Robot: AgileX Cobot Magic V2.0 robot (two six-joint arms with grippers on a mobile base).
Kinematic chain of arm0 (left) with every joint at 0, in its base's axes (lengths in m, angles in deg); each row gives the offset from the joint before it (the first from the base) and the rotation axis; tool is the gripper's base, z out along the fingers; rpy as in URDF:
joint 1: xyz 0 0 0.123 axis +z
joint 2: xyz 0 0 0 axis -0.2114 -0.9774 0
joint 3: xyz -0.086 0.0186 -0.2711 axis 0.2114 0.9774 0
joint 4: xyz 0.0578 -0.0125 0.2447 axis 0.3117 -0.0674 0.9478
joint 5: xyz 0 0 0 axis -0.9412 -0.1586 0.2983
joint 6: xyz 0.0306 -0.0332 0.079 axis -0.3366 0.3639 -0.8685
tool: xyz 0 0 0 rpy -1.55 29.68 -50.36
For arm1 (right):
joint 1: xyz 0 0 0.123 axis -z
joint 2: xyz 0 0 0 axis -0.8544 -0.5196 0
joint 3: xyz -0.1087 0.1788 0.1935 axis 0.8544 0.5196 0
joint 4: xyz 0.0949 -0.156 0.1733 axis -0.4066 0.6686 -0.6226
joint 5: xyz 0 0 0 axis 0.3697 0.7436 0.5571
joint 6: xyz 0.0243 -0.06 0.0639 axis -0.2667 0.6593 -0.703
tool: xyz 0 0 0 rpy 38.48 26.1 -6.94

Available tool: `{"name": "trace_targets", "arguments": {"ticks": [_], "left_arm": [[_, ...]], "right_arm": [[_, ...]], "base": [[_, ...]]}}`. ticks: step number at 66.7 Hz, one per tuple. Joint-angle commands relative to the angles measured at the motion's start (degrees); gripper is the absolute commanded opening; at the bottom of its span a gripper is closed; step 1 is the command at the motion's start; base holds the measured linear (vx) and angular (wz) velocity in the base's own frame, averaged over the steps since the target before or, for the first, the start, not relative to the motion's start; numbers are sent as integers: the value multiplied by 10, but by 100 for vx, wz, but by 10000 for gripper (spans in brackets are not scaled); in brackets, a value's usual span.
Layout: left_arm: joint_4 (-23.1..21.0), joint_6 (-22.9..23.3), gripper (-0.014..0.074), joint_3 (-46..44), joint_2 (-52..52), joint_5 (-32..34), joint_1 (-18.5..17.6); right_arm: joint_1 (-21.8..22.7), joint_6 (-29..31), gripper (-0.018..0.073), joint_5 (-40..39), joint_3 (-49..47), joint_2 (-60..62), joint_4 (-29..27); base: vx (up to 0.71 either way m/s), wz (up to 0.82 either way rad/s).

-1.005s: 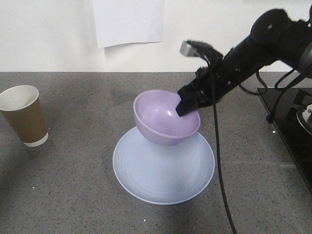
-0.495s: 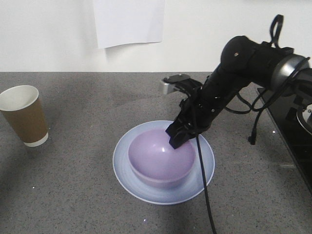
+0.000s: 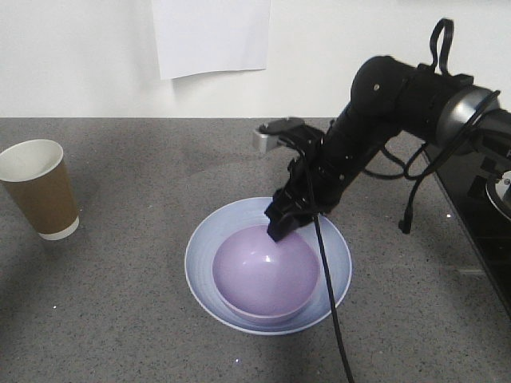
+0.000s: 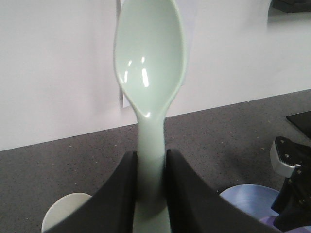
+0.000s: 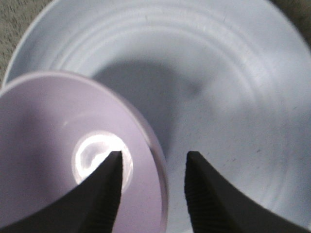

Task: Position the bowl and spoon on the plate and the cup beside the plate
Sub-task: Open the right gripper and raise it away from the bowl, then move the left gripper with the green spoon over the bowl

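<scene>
The lavender bowl sits upright inside the pale blue plate, toward its front. My right gripper hangs at the bowl's back rim, open. In the right wrist view the bowl has its rim between the spread fingers of that gripper, with the plate underneath. My left gripper is shut on the handle of the mint-green spoon, held upright above the table. The brown paper cup stands at the far left, apart from the plate.
A white sheet hangs on the back wall. A black appliance fills the table's right edge. A black cable droops from the right arm across the plate's right side to the front edge.
The right arm brought the bowl down from above the plate's back edge and set it inside the plate. Its jaws now stand apart around the rim.
</scene>
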Motion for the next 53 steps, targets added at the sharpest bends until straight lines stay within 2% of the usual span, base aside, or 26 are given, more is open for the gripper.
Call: {"name": "trace_targets", "arguments": {"ticks": [1,18,26,37,45,47,48,53], "left_arm": [[-11,0,-6,-15,5,39,-2],[-11,0,-6,-15,5,34,-2],[-12,0,-6,-15,5,22,-2],[-14,0,-6,-15,-1,-8,-2],[-41,-6,-6,-15,-23,-49,-2],[-54,-13,-6,-15,-33,-58,-2],[-179,-88,-6,-15,-97,-121,-3],[-236,-115,-6,-15,-124,-144,-3]], "right_arm": [[1,-8,361,2,-57,30,-8],[3,-81,333,36,-244,41,36],[3,-83,219,26,-314,73,60],[3,-79,-15,-29,-356,152,126],[3,-90,-9,-62,-356,222,173],[3,-95,-8,-66,-356,242,182],[3,-108,-5,-61,-356,337,229],[3,-112,-5,-44,-356,361,257]], "base": [[0,0],[0,0],[0,0],[0,0],[0,0],[0,0],[0,0],[0,0]]}}
